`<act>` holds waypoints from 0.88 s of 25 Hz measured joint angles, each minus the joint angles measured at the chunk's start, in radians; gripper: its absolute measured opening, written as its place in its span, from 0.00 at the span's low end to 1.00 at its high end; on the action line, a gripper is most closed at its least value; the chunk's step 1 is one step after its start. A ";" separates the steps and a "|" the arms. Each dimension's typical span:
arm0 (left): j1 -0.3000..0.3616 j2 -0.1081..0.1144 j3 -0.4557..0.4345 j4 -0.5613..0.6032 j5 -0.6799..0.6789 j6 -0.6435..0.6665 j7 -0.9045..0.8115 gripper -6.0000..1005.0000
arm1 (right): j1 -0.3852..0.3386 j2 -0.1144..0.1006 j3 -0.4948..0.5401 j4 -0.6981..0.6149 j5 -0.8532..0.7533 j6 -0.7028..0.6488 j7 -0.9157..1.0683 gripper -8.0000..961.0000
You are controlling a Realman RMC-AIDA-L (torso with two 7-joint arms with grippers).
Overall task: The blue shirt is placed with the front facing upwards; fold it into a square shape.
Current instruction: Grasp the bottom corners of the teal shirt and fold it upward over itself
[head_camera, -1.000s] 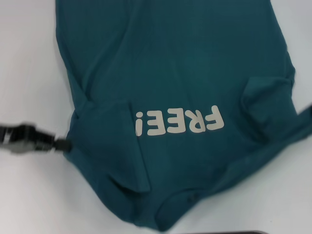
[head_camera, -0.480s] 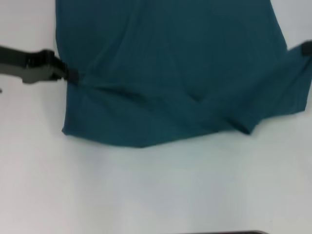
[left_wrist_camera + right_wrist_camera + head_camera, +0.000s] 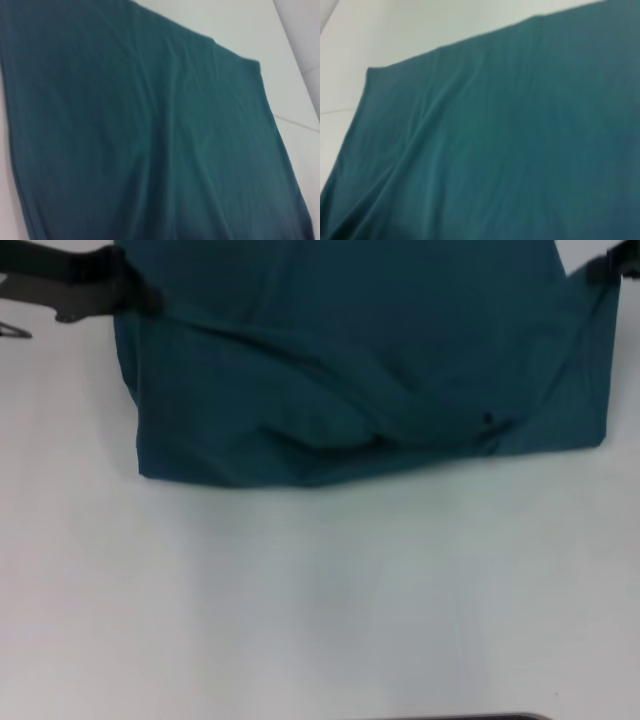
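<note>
At ten o'clock of my head view the left gripper (image 3: pixel 140 295) pinches the blue shirt (image 3: pixel 360 360); at two o'clock the right gripper (image 3: pixel 600 268) touches its corner, grip unclear to me. The shirt lies folded, letters hidden, on the white table (image 3: pixel 320 600).

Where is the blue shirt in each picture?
Head view: the shirt fills the upper part, its folded edge nearest the robot, a tool at each side of it.
Left wrist view: the shirt covers nearly the whole picture.
Right wrist view: the shirt covers most of it.
Shared landmark: the white table beside the cloth.
</note>
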 joint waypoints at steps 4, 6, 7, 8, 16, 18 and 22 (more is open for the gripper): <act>-0.010 0.000 0.017 0.016 0.004 -0.073 -0.010 0.01 | 0.020 0.007 -0.051 0.000 0.000 0.089 0.007 0.07; -0.015 -0.004 0.037 0.023 0.005 -0.110 -0.006 0.01 | 0.028 0.009 -0.087 0.000 -0.001 0.135 0.007 0.07; -0.018 -0.007 0.056 0.025 0.005 -0.128 -0.003 0.01 | 0.032 0.010 -0.108 0.000 -0.002 0.157 0.008 0.07; -0.018 -0.007 0.056 0.025 0.005 -0.128 -0.003 0.01 | 0.036 0.012 -0.132 0.003 -0.002 0.180 0.008 0.07; -0.061 -0.032 0.163 0.039 0.006 -0.277 0.004 0.02 | 0.078 0.016 -0.240 0.093 -0.064 0.332 0.004 0.08; -0.071 -0.033 0.170 0.048 0.006 -0.294 0.007 0.02 | 0.097 0.023 -0.255 0.120 -0.112 0.373 0.005 0.08; -0.086 -0.032 0.172 0.065 0.007 -0.331 0.010 0.03 | 0.127 0.036 -0.260 0.147 -0.190 0.432 0.024 0.08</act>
